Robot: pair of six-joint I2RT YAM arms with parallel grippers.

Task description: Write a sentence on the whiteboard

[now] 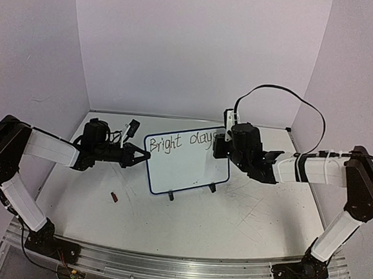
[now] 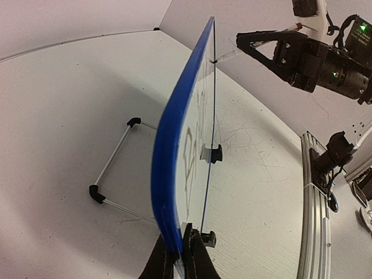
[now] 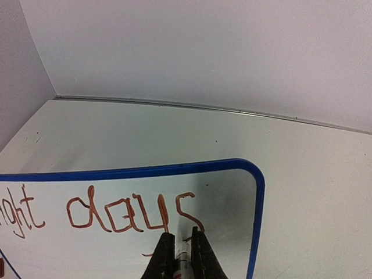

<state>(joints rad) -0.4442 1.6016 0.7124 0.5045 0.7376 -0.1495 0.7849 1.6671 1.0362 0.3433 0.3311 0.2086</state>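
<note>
The whiteboard [image 1: 185, 168], white with a blue rim, stands on two black feet mid-table. The sentence [image 1: 181, 140] reads "Bright days" in one line along the board's top. My left gripper [image 1: 144, 155] is shut on the board's left edge; the left wrist view shows the board edge-on [image 2: 174, 168] between the jaws of the left gripper [image 2: 181, 256]. My right gripper [image 1: 220, 146] is shut on a marker [image 3: 183, 260] whose tip touches the board [image 3: 229, 203] just under the final "s" [image 3: 189, 210]. The right gripper [image 3: 182, 247] and the marker [image 2: 228, 56] both face the board's top right.
A small dark red cap [image 1: 113, 196] lies on the table at front left. A black object [image 1: 132, 128] sits near the back wall. A wire stand [image 2: 113, 157] props the board from behind. A black cable [image 1: 281, 91] loops above the right arm.
</note>
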